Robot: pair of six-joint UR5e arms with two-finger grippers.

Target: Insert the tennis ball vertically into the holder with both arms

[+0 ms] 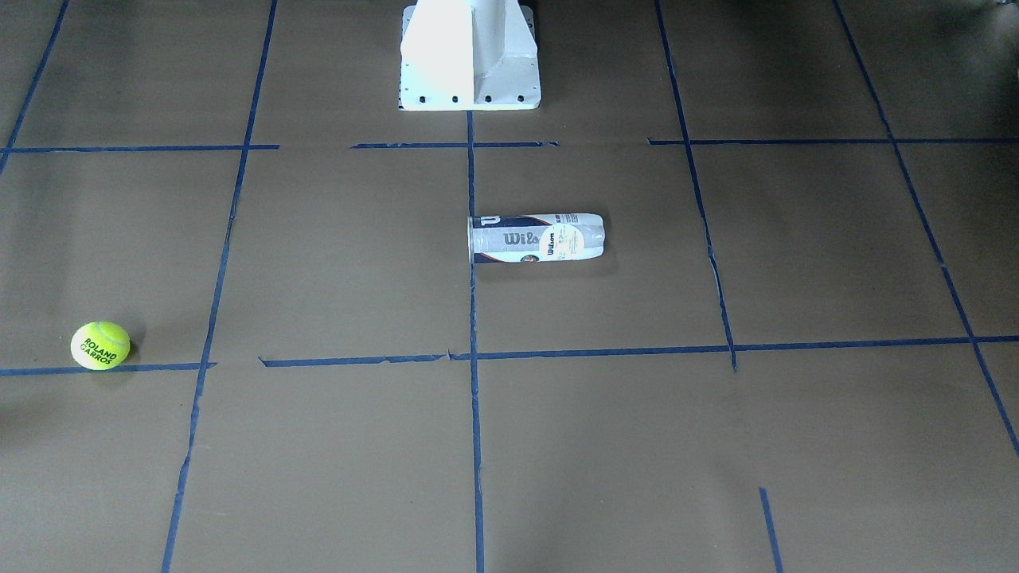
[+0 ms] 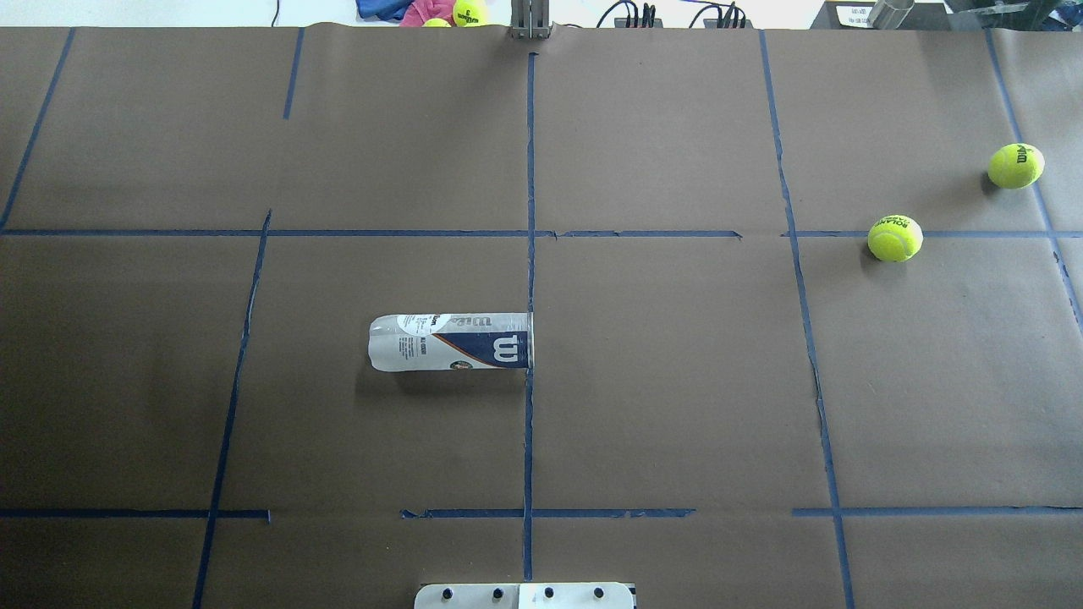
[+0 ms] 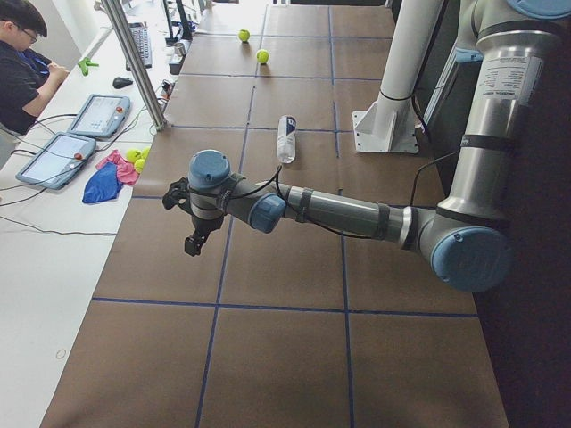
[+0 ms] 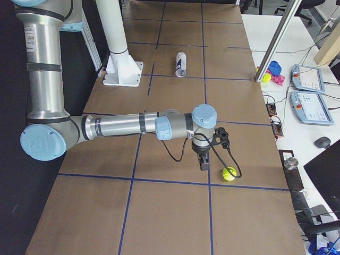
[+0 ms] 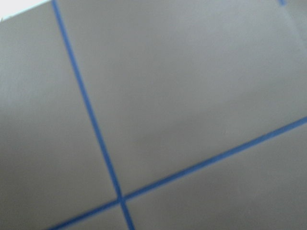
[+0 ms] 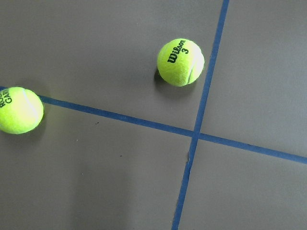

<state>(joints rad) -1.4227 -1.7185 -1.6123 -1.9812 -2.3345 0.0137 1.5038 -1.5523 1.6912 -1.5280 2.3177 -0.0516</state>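
The holder (image 2: 451, 342), a clear tube with a navy and white Wilson label, lies on its side at the table's middle; it also shows in the front view (image 1: 535, 237). Two tennis balls lie on my right side: one with ROLAND GARROS print (image 2: 895, 238) and one with Wilson print (image 2: 1015, 166). Both show in the right wrist view (image 6: 19, 110) (image 6: 181, 62). My right gripper (image 4: 203, 166) hangs over the table beside a ball (image 4: 229, 173). My left gripper (image 3: 191, 247) hangs over bare table, far from the holder. I cannot tell whether either is open or shut.
The white pedestal (image 1: 470, 56) stands at the robot's side of the table. Blue tape lines cross the brown table cover. A metal post (image 3: 134, 62), tablets, a cloth and spare balls (image 3: 107, 174) are on the side bench, where an operator (image 3: 22, 62) sits.
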